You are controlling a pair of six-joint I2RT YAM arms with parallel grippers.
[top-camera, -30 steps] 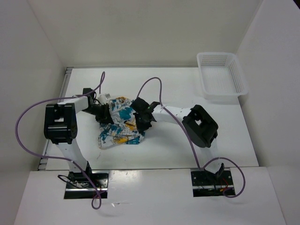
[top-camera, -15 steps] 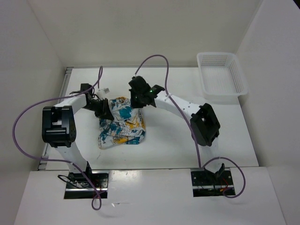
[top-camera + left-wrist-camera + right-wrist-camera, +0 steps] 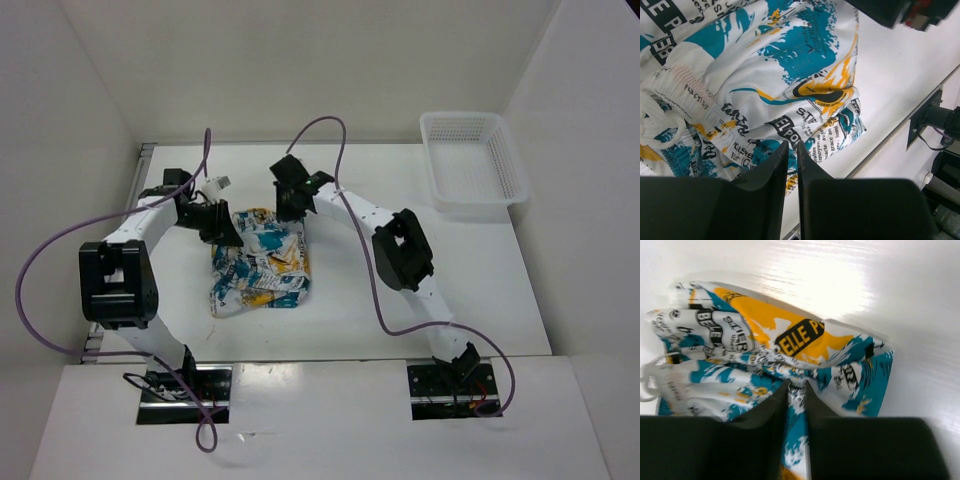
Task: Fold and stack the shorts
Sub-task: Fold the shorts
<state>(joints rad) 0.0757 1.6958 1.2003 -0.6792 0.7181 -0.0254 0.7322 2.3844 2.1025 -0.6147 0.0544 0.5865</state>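
The shorts (image 3: pixel 262 270) lie bunched on the white table, left of centre, white with teal and orange-yellow print. My left gripper (image 3: pixel 222 228) is at their far-left corner. In the left wrist view its fingers (image 3: pixel 792 145) stand together with a hairline slit, just above the shorts (image 3: pixel 805 60), with no cloth seen pinched. My right gripper (image 3: pixel 292 205) is at their far-right corner. In the right wrist view it (image 3: pixel 796 385) is slightly open above the shorts (image 3: pixel 740 340), with no cloth held between the fingers.
A white mesh basket (image 3: pixel 472 165) stands at the far right of the table. White walls close in the table at the back and both sides. Purple cables loop above both arms. The table's near edge (image 3: pixel 900 130) shows in the left wrist view.
My right gripper has moved from the shorts' near-right side to their far edge. My left gripper has shifted slightly away along the left edge.
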